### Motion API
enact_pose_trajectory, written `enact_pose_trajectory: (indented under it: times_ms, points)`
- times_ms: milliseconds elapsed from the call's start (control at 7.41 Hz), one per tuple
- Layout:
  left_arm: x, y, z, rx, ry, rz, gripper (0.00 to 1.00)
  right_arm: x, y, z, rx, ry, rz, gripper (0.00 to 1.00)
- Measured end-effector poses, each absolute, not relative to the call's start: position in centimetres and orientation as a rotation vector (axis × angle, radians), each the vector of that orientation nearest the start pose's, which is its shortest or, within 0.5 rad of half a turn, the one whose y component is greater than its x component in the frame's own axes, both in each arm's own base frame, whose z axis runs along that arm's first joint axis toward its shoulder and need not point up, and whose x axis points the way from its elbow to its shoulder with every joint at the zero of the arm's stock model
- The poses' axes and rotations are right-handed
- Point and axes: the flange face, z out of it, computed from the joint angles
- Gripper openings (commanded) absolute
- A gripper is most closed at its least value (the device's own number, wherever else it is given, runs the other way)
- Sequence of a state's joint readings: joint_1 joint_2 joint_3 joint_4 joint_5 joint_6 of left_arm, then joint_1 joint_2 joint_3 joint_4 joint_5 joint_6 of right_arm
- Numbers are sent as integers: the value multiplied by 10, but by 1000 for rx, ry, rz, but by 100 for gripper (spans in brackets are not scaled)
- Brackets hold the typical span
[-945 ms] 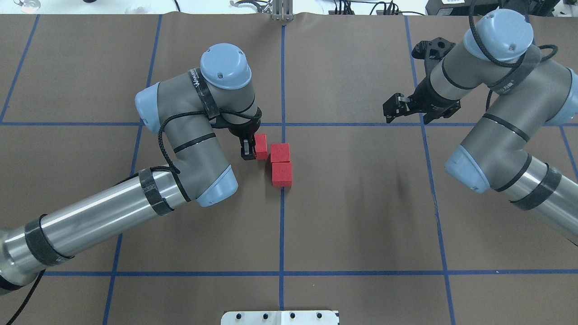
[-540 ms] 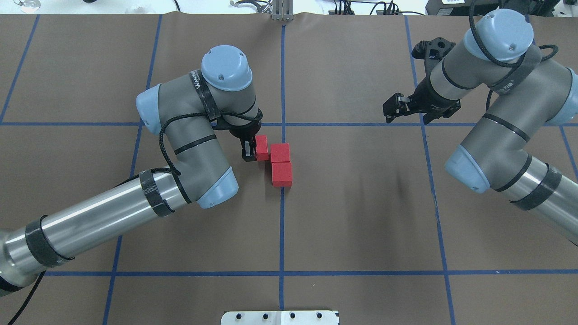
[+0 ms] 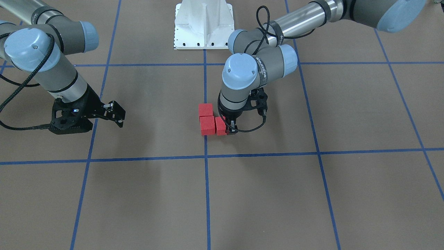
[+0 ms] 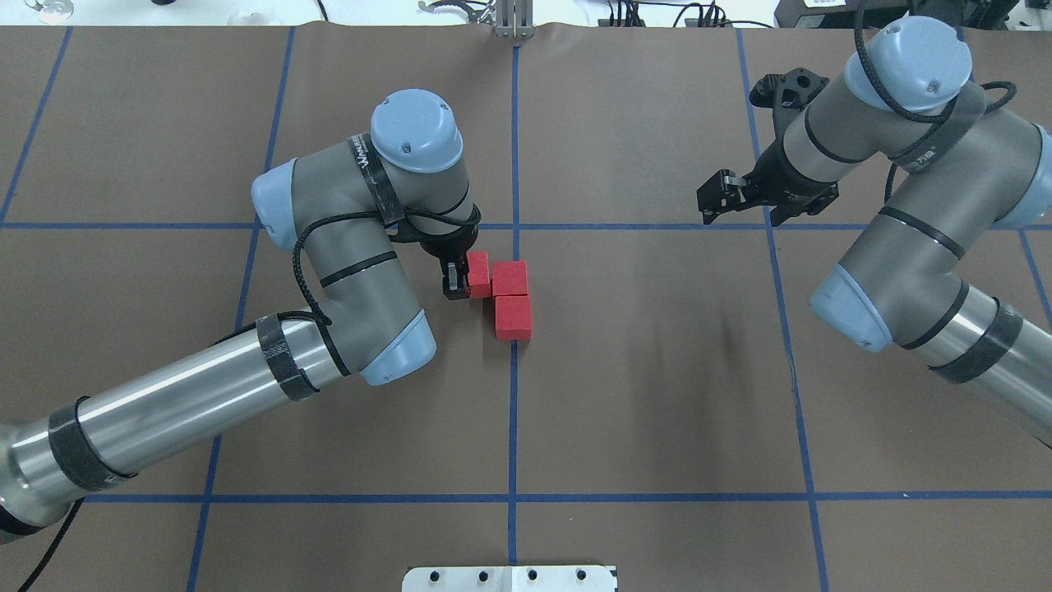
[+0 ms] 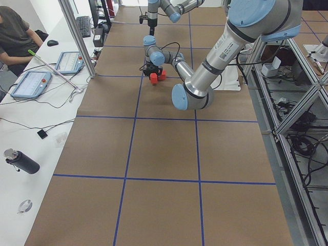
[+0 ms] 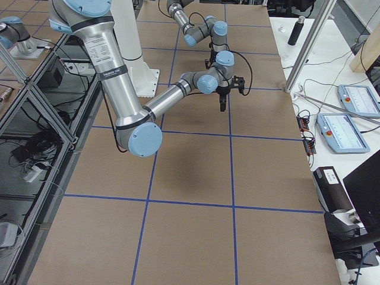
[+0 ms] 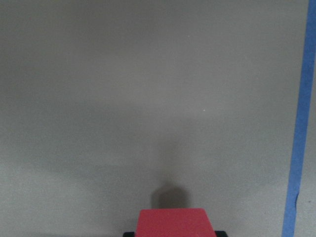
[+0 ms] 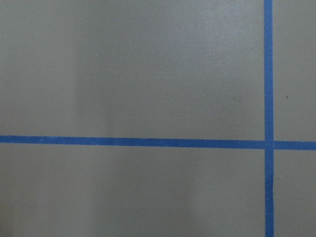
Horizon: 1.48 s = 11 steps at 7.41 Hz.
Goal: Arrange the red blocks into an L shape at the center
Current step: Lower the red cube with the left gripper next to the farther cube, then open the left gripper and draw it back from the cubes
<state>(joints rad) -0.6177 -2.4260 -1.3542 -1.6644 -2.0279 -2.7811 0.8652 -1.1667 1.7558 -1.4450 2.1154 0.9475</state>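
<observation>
**Red blocks, three.** All were found at the center (image 4: 514, 395), just below the crossing of the central blue tape line (image 4: 514, 427) with a cross line (image 4: 641, 226).
- The corner block (image 4: 509, 278) was set on the central line.
- The near block (image 4: 513, 317) was laid against its robot-ward face, with its edge over the tape.
- The third block (image 4: 477, 275) was placed on the corner block's left, against it or just beside it. An L was thus outlined. Whether this block was seated on the floor could not be told.

**Left gripper** (image 4: 465, 279). It was closed narrowly on the third block. In the left wrist view the block (image 7: 174, 222) was seen between two dark fingertips (image 7: 221, 233) at the bottom edge. In the front-facing view one finger was seen on the outer side of the block (image 3: 220, 125).

**Right gripper** (image 4: 713, 197). It was held well apart from the blocks, over a cross line on the robot's right. Its jaws were seen parted and nothing was gripped. Only brown floor and tape were recorded by its wrist camera.

**Floor** (image 4: 657, 370). Brown matte sheet, gridded in blue tape.

**Base plate** (image 3: 204, 31). White, noted at the robot's side of the table.

**Person** (image 5: 15, 31). Seated at a side bench, partly in view.
</observation>
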Motion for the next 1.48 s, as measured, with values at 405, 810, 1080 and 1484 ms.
enact_pose_trajectory:
  times_ms: [405, 810, 1080, 1484]
  points:
    - [578, -515, 208, -700, 621, -1538, 0, -342, -528, 333, 90, -865, 32, 100]
    - [580, -514, 207, -701, 622, -1535, 100, -342, -527, 332, 92, -867, 31, 100]
    - [581, -512, 207, -700, 622, -1532, 100, -342, -527, 332, 93, -867, 31, 100]
    - [576, -508, 206, -704, 635, -1516, 100, -342, -527, 333, 91, -865, 31, 100]
